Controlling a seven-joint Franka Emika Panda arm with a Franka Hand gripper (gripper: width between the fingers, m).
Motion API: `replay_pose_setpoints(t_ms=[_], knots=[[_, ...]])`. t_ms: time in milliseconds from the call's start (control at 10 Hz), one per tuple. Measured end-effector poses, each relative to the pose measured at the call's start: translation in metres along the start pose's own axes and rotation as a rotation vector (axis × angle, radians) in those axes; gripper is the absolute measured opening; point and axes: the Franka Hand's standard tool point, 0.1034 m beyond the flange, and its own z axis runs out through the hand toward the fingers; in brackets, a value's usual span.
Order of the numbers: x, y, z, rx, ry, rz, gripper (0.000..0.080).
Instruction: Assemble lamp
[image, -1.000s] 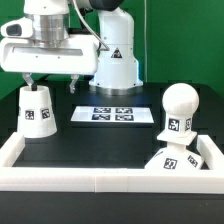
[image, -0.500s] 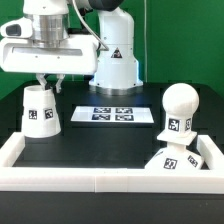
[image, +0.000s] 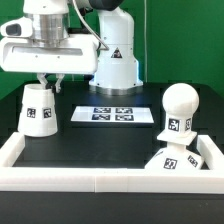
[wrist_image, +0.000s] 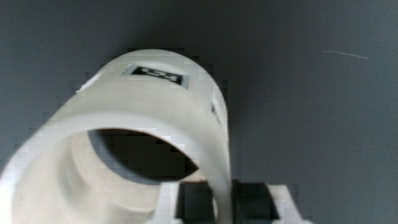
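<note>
Gripping the lamp shade (image: 38, 109) rim, the gripper (image: 46, 84) pinches its wall.
Shade sits at the exterior view's left; bulb (image: 177, 109) on base (image: 183, 157) at right, marker board (image: 111, 114) between, white tray wall (image: 100, 178) near.

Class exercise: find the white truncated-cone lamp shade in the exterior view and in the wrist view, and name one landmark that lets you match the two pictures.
Exterior view: the white plastic truncated-cone lamp shade stands at the exterior view's left on the black table, under the gripper.
Wrist view: the shade fills the lower left of the picture, its open mouth facing the camera.
Shared landmark: the small black-and-white square tag on the shade's side.
</note>
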Motion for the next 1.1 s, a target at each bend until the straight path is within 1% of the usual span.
replay_pose_setpoints(t_ms=[200,300,400,500,600,700,800,900,1100], knots=[[0.001,-0.001,0.0,0.0,0.001,-0.003,0.005],[0.002,-0.012,-0.007,0.016,-0.006,0.003,0.005],[0.004,-0.026,-0.017,0.042,-0.019,0.005,0.005],[0.01,-0.039,-0.033,0.068,-0.021,-0.011,0.005],[0.02,-0.049,-0.047,0.079,-0.012,-0.035,0.005],[0.028,-0.055,-0.057,0.085,-0.009,-0.051,0.005],[0.033,-0.06,-0.065,0.092,-0.014,-0.061,0.005],[0.036,-0.061,-0.069,0.094,-0.008,-0.063,0.005],[0.035,-0.06,-0.066,0.091,-0.013,-0.063,0.005]])
